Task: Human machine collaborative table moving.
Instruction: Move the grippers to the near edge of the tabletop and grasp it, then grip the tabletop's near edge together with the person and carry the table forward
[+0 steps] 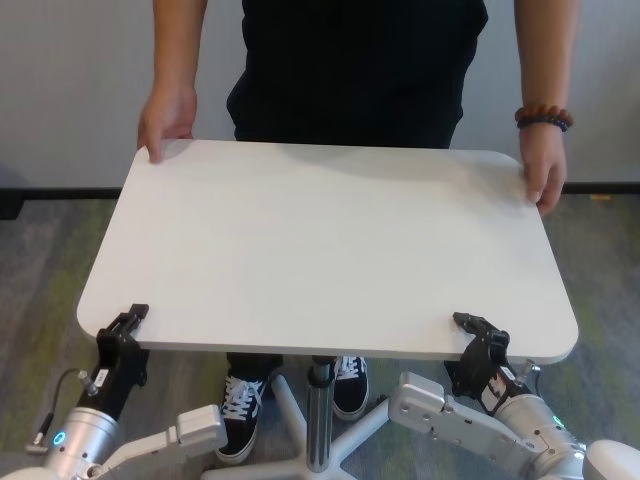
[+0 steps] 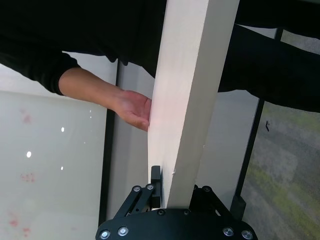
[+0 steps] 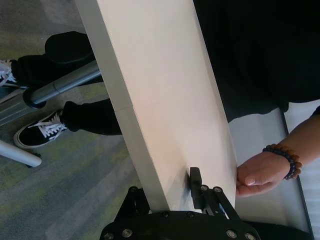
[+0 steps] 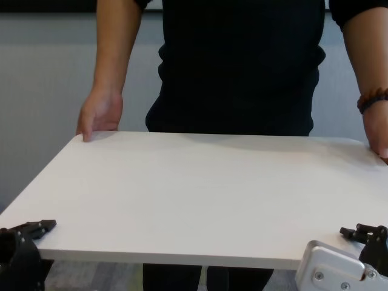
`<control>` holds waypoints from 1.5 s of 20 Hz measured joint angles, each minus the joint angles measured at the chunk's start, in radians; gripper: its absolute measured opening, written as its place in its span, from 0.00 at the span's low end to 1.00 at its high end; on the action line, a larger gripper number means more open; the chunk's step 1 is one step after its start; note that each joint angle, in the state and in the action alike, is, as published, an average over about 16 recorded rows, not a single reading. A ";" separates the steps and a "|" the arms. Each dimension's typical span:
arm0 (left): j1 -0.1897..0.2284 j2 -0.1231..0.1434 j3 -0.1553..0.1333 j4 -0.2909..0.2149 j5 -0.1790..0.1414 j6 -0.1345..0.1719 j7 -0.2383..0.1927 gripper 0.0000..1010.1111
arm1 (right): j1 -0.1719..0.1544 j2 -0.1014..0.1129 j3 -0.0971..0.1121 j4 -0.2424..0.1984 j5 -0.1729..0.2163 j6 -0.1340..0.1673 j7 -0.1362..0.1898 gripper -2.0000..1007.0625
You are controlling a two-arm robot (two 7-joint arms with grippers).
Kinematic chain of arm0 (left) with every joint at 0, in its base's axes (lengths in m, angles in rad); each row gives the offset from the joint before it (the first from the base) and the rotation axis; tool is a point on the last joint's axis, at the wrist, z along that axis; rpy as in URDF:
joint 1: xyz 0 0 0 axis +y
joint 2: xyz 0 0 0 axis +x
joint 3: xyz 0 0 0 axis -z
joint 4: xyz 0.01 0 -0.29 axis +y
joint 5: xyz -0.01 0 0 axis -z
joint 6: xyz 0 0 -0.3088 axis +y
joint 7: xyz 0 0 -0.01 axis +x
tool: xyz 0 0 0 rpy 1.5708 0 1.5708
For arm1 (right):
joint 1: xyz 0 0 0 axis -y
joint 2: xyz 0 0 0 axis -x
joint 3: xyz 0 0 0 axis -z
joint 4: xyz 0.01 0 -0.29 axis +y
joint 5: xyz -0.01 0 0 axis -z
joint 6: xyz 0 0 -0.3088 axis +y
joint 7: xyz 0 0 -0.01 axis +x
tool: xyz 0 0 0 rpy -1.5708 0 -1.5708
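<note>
1. The table (image 1: 330, 250) stood between the robot and the human (image 1: 365, 70); its white top lay level, its grey centre pole (image 1: 320, 420) dropped below the near edge to a splayed white base on the carpet (image 1: 40, 260).
2. The left gripper (image 1: 128, 325) was at the near left corner; its black fingers (image 2: 156, 176) were clamped on the tabletop edge, one above and the others below.
3. The right gripper (image 1: 478, 332) was at the near right corner; its jaws likewise pinched the table's thin edge, a fingertip (image 3: 194, 180) resting on the top surface.
4. The human stood at the far side; one hand (image 1: 165, 122) gripped the far left corner, the other hand (image 1: 543, 170) the far right corner, with a beaded bracelet (image 1: 544, 118) on that wrist.
5. The human's black-and-white sneakers (image 1: 240, 410) showed beneath the near edge, beside the pole.
</note>
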 joint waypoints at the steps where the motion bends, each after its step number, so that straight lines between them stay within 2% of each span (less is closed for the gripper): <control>1: -0.002 -0.001 0.001 0.002 0.002 0.000 0.000 0.23 | 0.000 0.000 0.000 0.000 -0.002 0.000 0.000 0.35; 7: -0.015 -0.002 0.010 0.012 0.017 0.000 -0.003 0.23 | 0.001 0.002 -0.002 -0.003 -0.016 -0.001 0.007 0.35; 13: -0.019 0.004 0.016 -0.003 0.031 -0.003 -0.014 0.23 | -0.002 0.006 0.000 -0.021 -0.039 0.004 0.016 0.35; 23: 0.001 0.016 0.013 -0.058 0.042 0.002 -0.029 0.23 | -0.015 0.009 0.017 -0.063 -0.069 0.011 0.029 0.35; 30: -0.005 0.006 0.019 -0.056 0.059 0.014 -0.026 0.23 | -0.012 0.000 0.030 -0.062 -0.084 -0.001 0.033 0.35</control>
